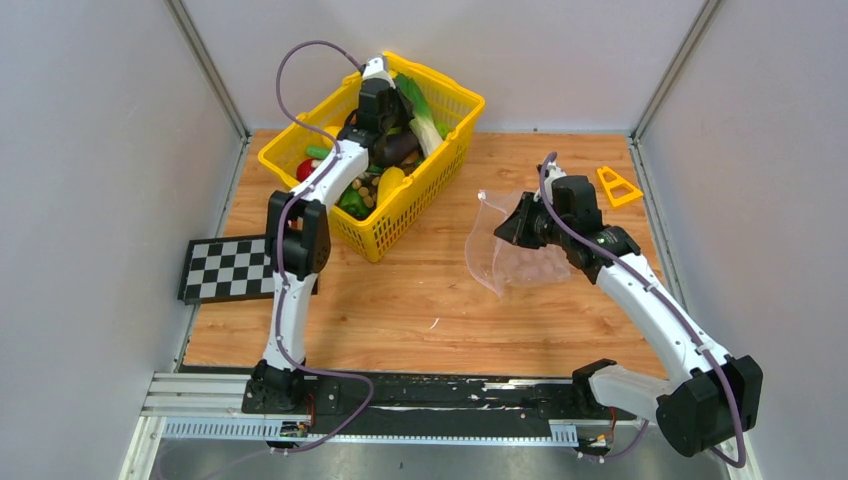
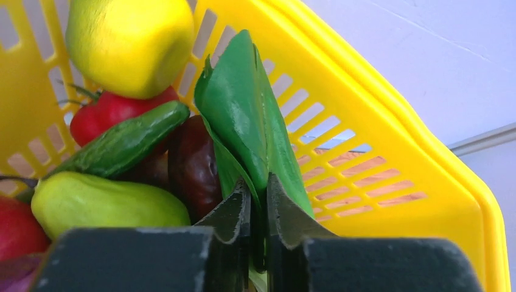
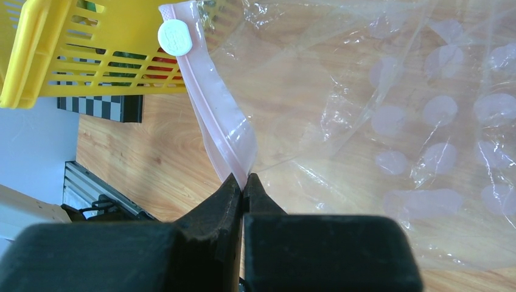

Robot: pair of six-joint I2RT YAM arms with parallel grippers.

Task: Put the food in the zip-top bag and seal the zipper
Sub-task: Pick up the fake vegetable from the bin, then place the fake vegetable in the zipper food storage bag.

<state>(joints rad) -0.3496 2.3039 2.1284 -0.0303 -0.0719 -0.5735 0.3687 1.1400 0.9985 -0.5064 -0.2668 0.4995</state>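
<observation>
Packing is under way on a two-arm robot's wooden bench [image 1: 400, 310]. At far left a black-and-white checkerboard [image 1: 228, 268] lies at the bench edge. Near it stands a yellow basket [image 1: 430, 175] heaped with toy food [image 1: 392, 185].

The left arm reaches down into the basket. There the left fingers [image 2: 244, 201] are clenched on a leafy green vegetable [image 2: 243, 109] that stands beside the slatted wall. Around it in the wrist view lie a yellow fruit [image 2: 131, 42], a red pepper [image 2: 106, 112], a cucumber [image 2: 128, 143], a pale green fruit [image 2: 103, 204] and a dark purple eggplant [image 2: 195, 164], all in the basket.

To the right, apart from the basket, the right arm holds the clear bag [image 1: 520, 255] up by one edge, its lower part near the bench. The right fingers [image 3: 236, 190] are pinched tight on the pink zipper [image 3: 216, 115] at the bag's mouth, and a white slider tab [image 3: 174, 36] sits at the strip's far end. No food shows inside the bag. At far right a yellow triangle [image 1: 618, 186] lies on the bench near the wall.

The step in hand looks like the first pick, with the vegetable gripped but not yet out of the basket. The next move calls for lifting it clear of the rim and carrying it rightward. It then has to be released through the bag's mouth, which the right arm would have to present open toward the basket. Most of the filling, and the sealing of the zipper, appear to lie ahead.
</observation>
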